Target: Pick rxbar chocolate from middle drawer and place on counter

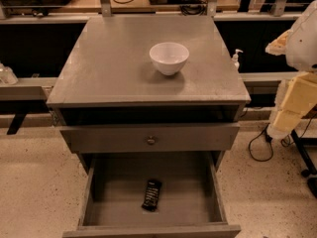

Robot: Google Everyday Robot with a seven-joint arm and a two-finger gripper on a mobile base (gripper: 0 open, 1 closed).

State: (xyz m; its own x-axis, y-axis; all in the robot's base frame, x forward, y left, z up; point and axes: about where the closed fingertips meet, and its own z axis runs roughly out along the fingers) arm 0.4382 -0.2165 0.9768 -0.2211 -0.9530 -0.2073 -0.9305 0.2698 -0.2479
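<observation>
The black-wrapped rxbar chocolate (152, 195) lies flat mid-floor in the pulled-out wide grey middle drawer (190, 190), pale print unreadable, bare floor all round. The glossy grey counter (109, 68) holds 1 white round bowl (169, 57), front edge free. The cream gripper (293, 103) hangs right of the cabinet (198, 138), well apart; it is open and empty.

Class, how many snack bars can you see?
1: the rxbar chocolate lies in the open middle drawer. More could hide in the knobbed drawer above. The claw is in view.
</observation>
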